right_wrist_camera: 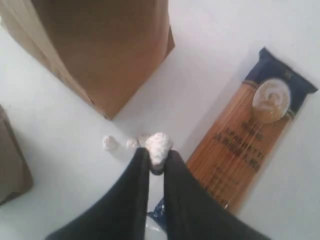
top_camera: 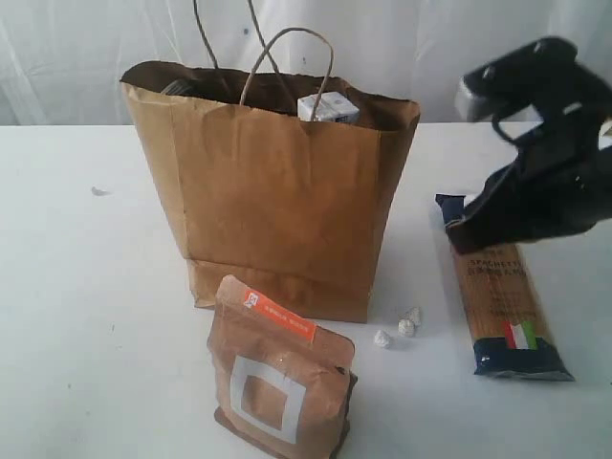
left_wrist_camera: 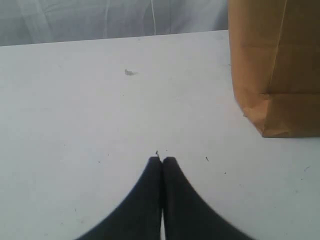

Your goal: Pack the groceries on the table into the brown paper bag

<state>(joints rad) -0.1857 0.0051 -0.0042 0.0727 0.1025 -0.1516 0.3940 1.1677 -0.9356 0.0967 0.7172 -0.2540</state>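
The brown paper bag (top_camera: 277, 210) stands upright at the middle of the table (top_camera: 86, 316). The small blue-white carton (top_camera: 328, 107) shows at its open top. The brown pouch with the orange strip (top_camera: 277, 382) stands in front of the bag. The long spaghetti packet (top_camera: 502, 306) lies flat to the right. My right gripper (right_wrist_camera: 158, 155) hovers over the packet's near end, shut on a small white lump (right_wrist_camera: 159, 145). My left gripper (left_wrist_camera: 162, 160) is shut and empty, low over bare table, left of the bag (left_wrist_camera: 280, 65). The bottle, can and jar are out of view.
Three small white lumps (top_camera: 405, 327) lie on the table between the bag and the spaghetti packet; two of them (right_wrist_camera: 110, 143) show in the right wrist view. A dark speck (top_camera: 99, 191) marks the table at the left. A white curtain hangs behind.
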